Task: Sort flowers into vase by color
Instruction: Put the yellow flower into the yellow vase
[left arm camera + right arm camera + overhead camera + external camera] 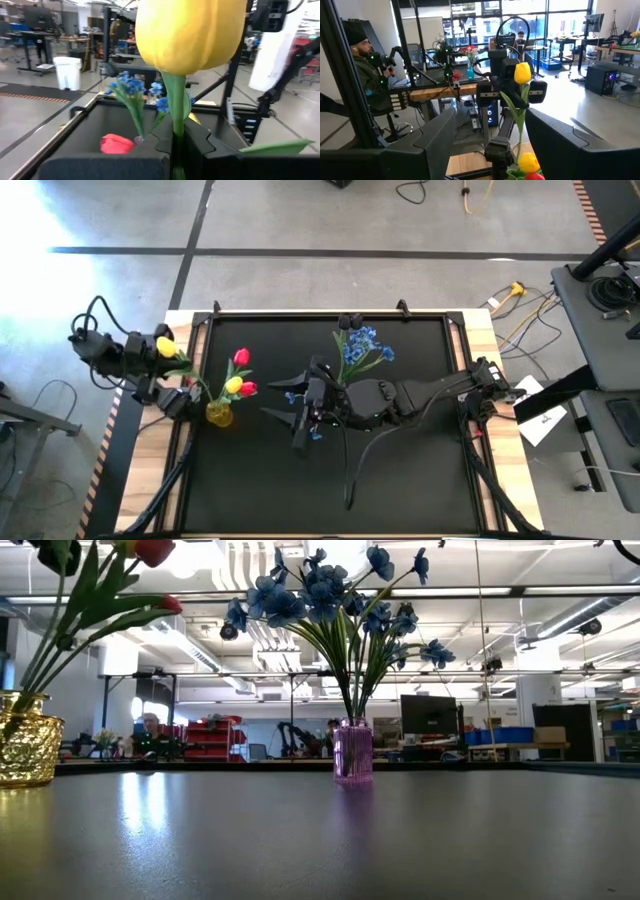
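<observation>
My left gripper (pixel 160 352) is up at the table's left edge, shut on a yellow tulip (pixel 165 346); its head (pixel 190 32) stands just past the fingers. The right wrist view shows this tulip (pixel 522 72) with stem and leaves below the left gripper. A gold vase (pixel 219 414) at the table's left holds red tulips (pixel 242 358) and a yellow tulip (pixel 233 385). A pink vase (pixel 353 752) at the far middle holds blue flowers (pixel 360 345). My right gripper (pixel 285 405) hovers open at mid-table, pointing left, holding nothing. My left gripper pinches the yellow tulip's green stem (pixel 176 135) between its two fingers, just below the head. The head stands beyond the fingertips, and the rest of the stem runs down from the gripper into the gold vase.
The black mat (pixel 400 480) lies bare across the near half. The right arm (pixel 400 395) stretches from the right edge to the middle, just near of the pink vase. A person (pixel 367 70) sits beyond the table's left side. Cables (pixel 345 470) trail toward the near edge.
</observation>
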You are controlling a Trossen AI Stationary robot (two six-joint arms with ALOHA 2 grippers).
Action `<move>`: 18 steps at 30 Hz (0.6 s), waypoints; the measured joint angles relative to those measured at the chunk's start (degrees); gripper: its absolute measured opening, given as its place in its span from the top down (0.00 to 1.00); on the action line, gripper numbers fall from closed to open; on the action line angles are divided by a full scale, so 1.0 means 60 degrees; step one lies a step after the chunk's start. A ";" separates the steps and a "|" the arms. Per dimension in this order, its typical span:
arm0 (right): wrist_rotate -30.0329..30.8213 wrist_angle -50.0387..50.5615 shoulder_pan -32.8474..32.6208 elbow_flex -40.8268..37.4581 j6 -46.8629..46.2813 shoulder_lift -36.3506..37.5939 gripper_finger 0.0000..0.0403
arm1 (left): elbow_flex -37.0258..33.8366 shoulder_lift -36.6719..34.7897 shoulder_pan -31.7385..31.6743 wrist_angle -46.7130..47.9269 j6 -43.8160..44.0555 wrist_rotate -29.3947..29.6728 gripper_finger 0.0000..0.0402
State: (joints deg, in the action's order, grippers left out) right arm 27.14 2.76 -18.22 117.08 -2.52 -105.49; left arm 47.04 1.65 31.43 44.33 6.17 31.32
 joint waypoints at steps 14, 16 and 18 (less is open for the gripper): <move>-0.0007 0.0000 0.0000 0.0004 -0.0076 -0.0007 0.43 | -0.0622 -0.0004 0.0001 0.0583 0.1183 0.0291 1.00; -0.0007 0.0000 0.0000 0.0004 -0.0073 -0.0007 0.43 | -0.0769 -0.0004 0.0001 0.0662 0.1657 0.0291 1.00; -0.0007 0.0000 0.0000 0.0004 -0.0077 -0.0007 0.43 | -0.0878 -0.0004 0.0001 0.0751 0.2088 0.0294 1.00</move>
State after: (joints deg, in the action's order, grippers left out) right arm 27.09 2.76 -18.22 117.10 -2.98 -105.54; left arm 41.77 1.63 31.44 48.84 18.69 33.08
